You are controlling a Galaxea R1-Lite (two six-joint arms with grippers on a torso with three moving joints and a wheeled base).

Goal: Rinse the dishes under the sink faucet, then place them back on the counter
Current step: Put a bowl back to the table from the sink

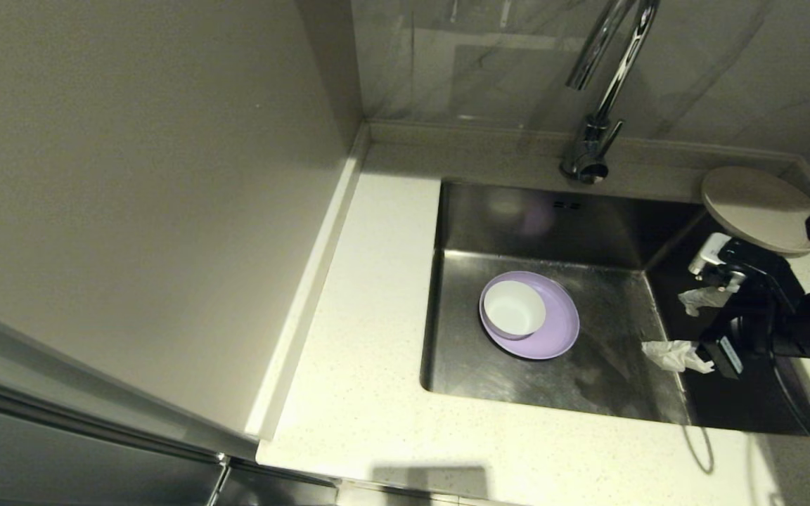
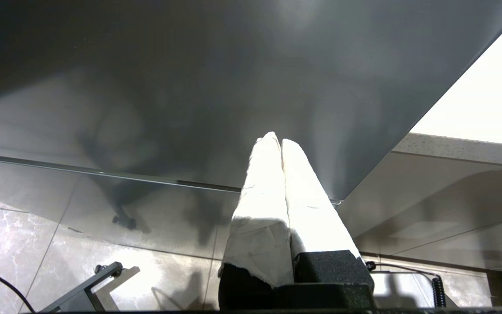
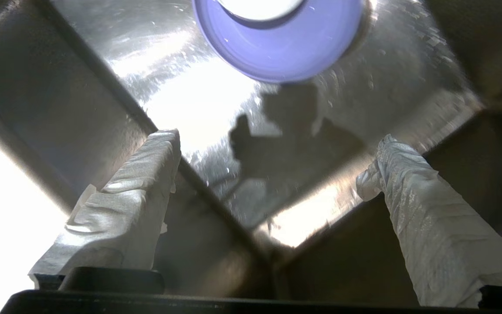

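Observation:
A lilac plate (image 1: 542,323) lies on the floor of the steel sink (image 1: 609,372), with a small white bowl (image 1: 514,308) sitting on it. The right wrist view shows the same lilac plate (image 3: 277,48) and bowl (image 3: 259,5) ahead of the fingers. A cream-beige plate (image 1: 756,207) rests on the counter (image 1: 370,351) at the sink's far right corner. The chrome faucet (image 1: 605,84) rises behind the basin. My right gripper (image 1: 679,327) hangs over the sink's right side, open and empty, its fingers (image 3: 408,174) wrapped in white. My left gripper (image 2: 277,141) is shut and empty, parked low beside the cabinet.
A wall panel (image 1: 131,176) stands along the counter's left side with a low raised rim (image 1: 306,281). A black cable (image 1: 799,414) trails from the right arm over the sink's right edge. The left wrist view shows tiled floor (image 2: 37,253) below.

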